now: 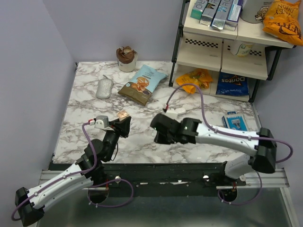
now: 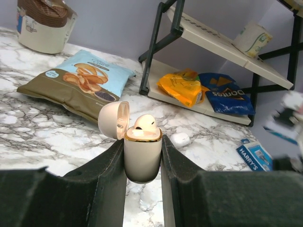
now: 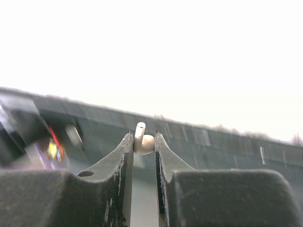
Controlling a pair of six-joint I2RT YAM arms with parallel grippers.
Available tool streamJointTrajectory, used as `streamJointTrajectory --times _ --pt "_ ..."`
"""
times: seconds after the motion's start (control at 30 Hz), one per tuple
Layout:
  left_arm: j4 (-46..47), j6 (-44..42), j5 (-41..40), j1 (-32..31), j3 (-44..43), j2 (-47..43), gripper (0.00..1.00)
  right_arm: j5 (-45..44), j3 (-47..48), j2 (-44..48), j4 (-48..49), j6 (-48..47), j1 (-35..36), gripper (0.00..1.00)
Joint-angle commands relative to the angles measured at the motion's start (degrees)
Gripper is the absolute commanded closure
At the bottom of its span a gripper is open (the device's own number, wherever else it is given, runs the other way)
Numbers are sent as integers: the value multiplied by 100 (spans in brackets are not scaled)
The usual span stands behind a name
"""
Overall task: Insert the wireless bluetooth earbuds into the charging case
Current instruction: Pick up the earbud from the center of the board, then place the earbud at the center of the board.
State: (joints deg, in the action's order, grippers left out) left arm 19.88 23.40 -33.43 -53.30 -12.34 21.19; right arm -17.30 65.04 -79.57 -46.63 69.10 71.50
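We see the left gripper (image 2: 142, 144) closed partway on the charging case (image 2: 142, 163), its two dark fingers pressed flat against the case's sides and holding it upright above the marble table (image 2: 42, 137). The case is a small, smooth, cream-white pebble with rounded corners and a thin gold-coloured band around its mouth. Its lid (image 2: 115, 119) is swung open on the hinge and leans back to the left, showing a hollow, paler inside. The first earbud (image 2: 144, 123) sits in the case, its glossy rounded head poking up above the rim. From the right wrist camera we see the right gripper (image 3: 143, 137) closed down to a narrow gap, pinching the second earbud (image 3: 147, 143) at the very tips of its fingers. That bud is a tiny cream piece with a bulbous body and a short stem pointing up past the fingertips. In the overhead view the two grippers are near each other over the front middle of the table, the left one to the left. A snack bag (image 2: 80, 82) and a shelf rack (image 2: 213, 47) stand behind the case.
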Motion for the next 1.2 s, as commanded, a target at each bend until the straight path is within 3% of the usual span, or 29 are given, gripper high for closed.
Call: streamJointTrajectory --times 0.0,0.13,0.43,0.53,0.6,0.87,1.07,1.17 --pt "-326 -81 -401 -32 -251 -194 100 6 939 -1381 743 -1837 -996 98" --pt "-633 -125 -463 -31 -409 -194 100 121 1773 -2375 928 -2759 -1551 98" --pt "-977 -28 -313 -32 -471 -396 100 -344 2294 -3231 1164 -4842 -1701 99" --pt "-1152 -28 -269 -32 -515 -361 100 -160 2320 -3363 1244 -5387 -1859 93" --pt "-1240 -2 -252 -32 -541 -361 100 6 2408 -3468 1209 -5626 -1921 82" --pt "-1267 7 -357 -32 -498 -344 100 -89 2259 -3135 1297 -5619 -2009 45" --pt "-1355 -19 -383 -32 -594 -221 100 -256 2172 -2837 1306 -5241 -2018 35" --pt "-1381 -2 -454 -32 -612 -247 100 -538 2014 -2652 1279 -4294 -2131 36"
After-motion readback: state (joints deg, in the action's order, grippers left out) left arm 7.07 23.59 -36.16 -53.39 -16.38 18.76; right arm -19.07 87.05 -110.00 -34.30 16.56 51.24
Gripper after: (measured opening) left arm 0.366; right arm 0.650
